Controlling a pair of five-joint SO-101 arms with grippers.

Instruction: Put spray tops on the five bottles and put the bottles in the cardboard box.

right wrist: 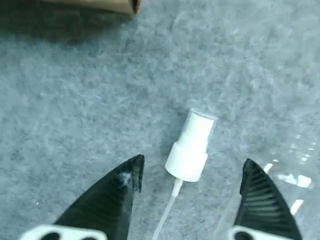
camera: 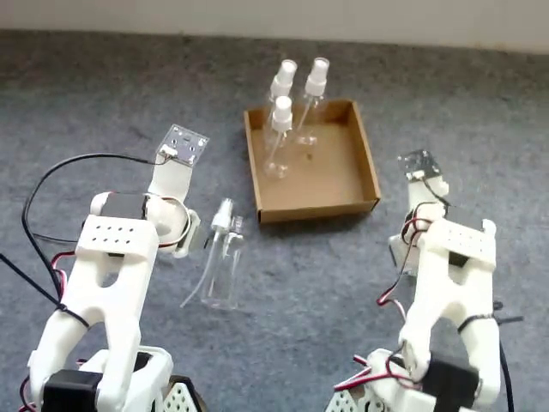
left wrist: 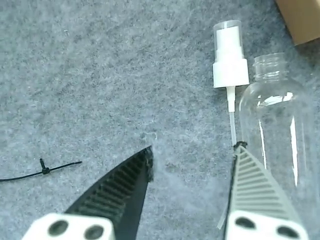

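Worktop point(camera: 103, 94) carries the cardboard box point(camera: 317, 209), with three capped bottles point(camera: 279, 146) inside. An uncapped bottle point(camera: 225, 266) lies off the box's left front corner. Left end effector point(left wrist: 195, 147), released, sits near its loose spray top point(left wrist: 230, 60); right end effector point(right wrist: 194, 161), released, straddles another top point(right wrist: 192, 147).

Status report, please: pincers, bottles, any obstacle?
Both open: left pincer beside uncapped bottle and loose spray top; right pincer over second spray top. Three capped bottles in cardboard box. Nothing blocking.

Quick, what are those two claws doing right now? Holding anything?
Left gripper: open, empty, beside an uncapped bottle.
Right gripper: open, empty, over a loose spray top.
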